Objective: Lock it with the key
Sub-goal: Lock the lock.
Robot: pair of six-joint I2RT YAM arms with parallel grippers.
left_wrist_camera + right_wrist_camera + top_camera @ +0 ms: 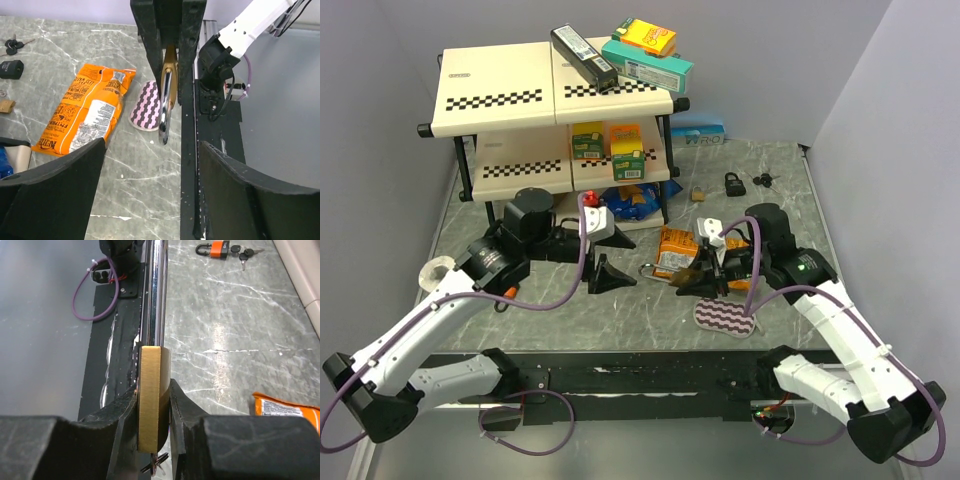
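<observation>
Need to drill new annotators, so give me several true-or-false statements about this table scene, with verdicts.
1. The right end effector is clamped on a brass padlock. True.
2. The left end effector holds a key. False: its fingers are spread wide and hold nothing.
3. The black padlock sits on top of the shelf. False: it lies on the table, beside a bunch of keys.
4. The orange snack bag lies flat on the table. True.
</observation>
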